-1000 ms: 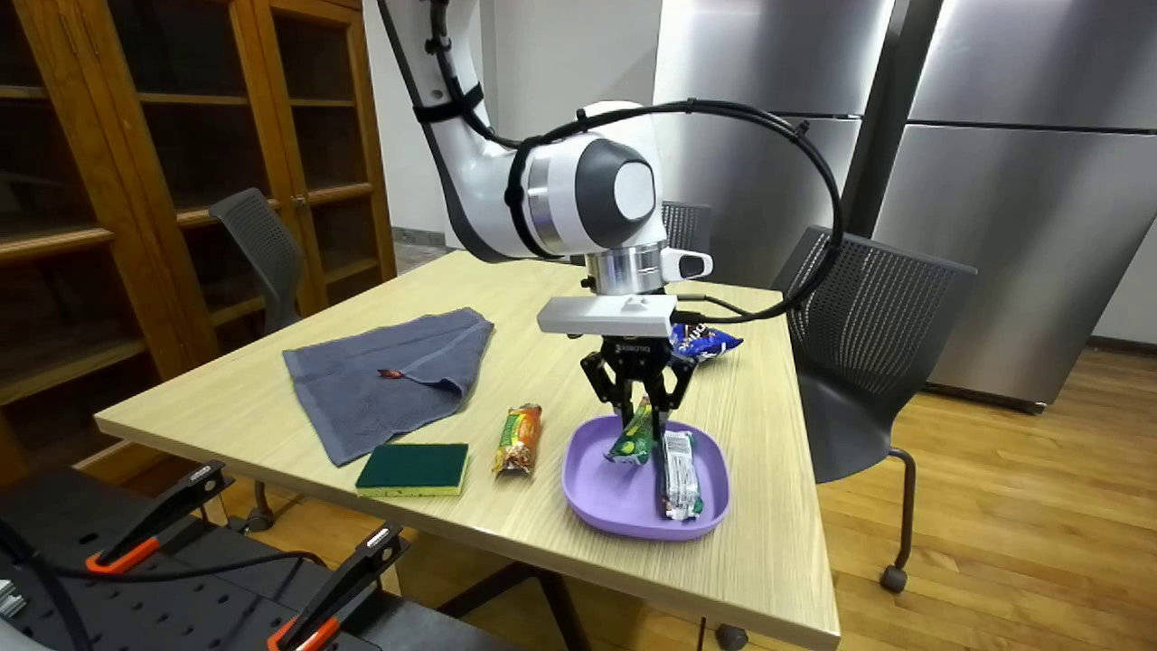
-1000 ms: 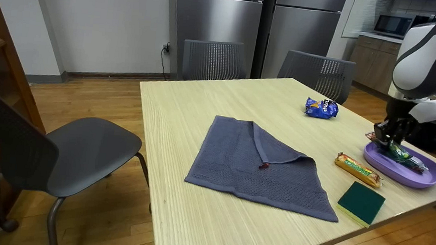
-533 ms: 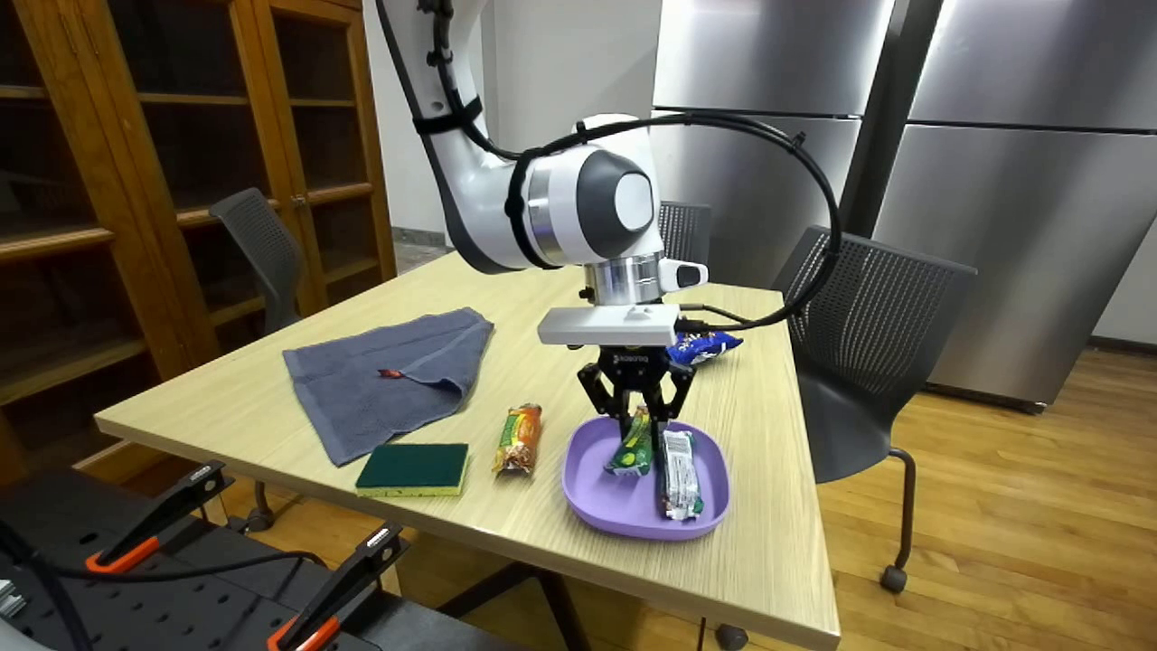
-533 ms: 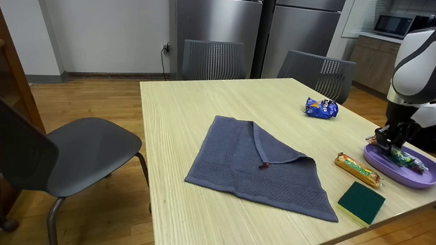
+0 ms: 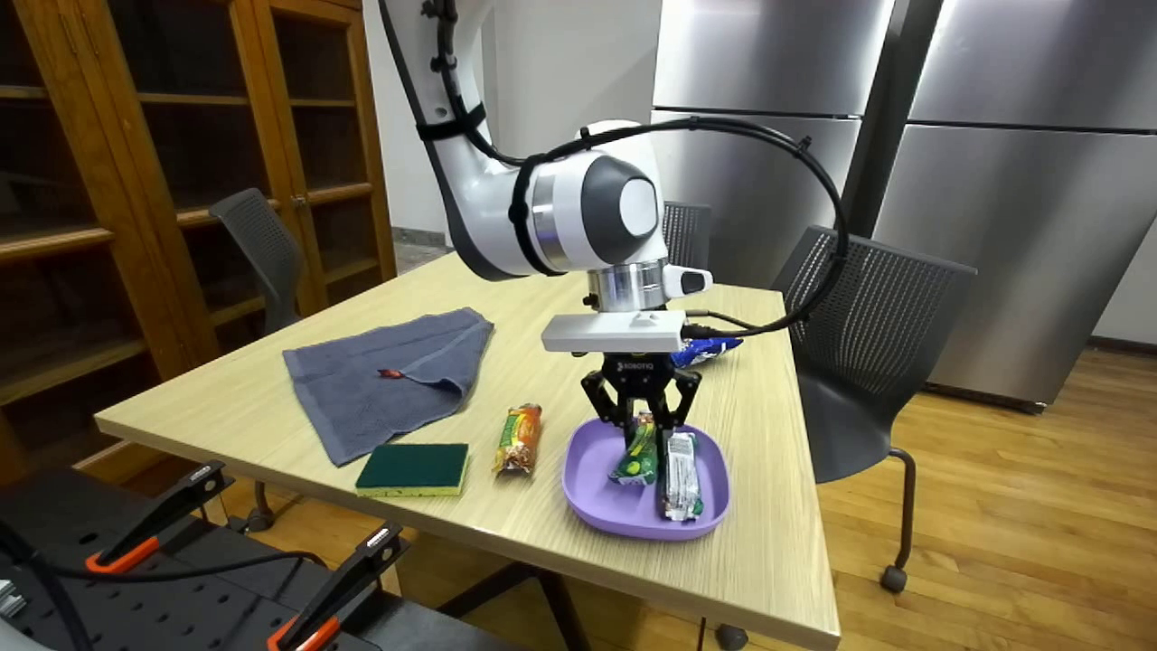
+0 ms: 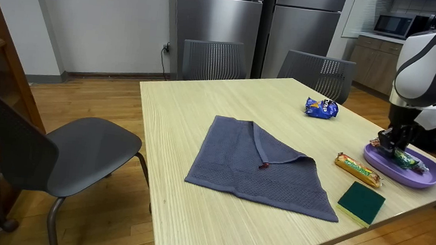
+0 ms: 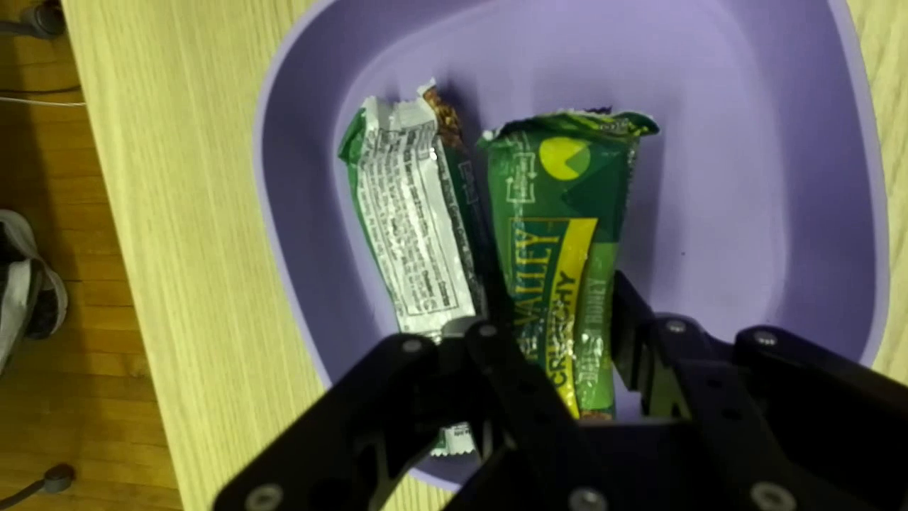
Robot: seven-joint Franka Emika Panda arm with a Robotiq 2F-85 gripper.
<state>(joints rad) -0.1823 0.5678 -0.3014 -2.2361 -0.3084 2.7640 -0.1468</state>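
My gripper (image 7: pixel 560 291) is shut on a green wrapped bar (image 7: pixel 553 184), with one finger along each long side. The bar lies low over or on a purple plate (image 7: pixel 731 213); I cannot tell whether it touches the bottom. A second wrapped bar (image 7: pixel 411 220), its white printed back up, lies in the plate beside the held one, close to one finger. In an exterior view the gripper (image 5: pixel 646 441) points down into the plate, with the green bar (image 5: pixel 639 463) between its fingers. The green bar also shows in another exterior view (image 6: pixel 404 159), partly hidden by the gripper.
An orange-gold wrapped bar (image 5: pixel 519 440) lies on the table beside the plate. A green and yellow sponge (image 5: pixel 413 467) is near the table edge. A grey-blue towel (image 5: pixel 389 384) and a blue snack bag (image 6: pixel 321 108) lie farther off. Chairs (image 5: pixel 868 316) stand round the table.
My gripper has moved down with the green bar, which is now lower in the plate and slightly nearer the white-backed bar. The other things have not moved.
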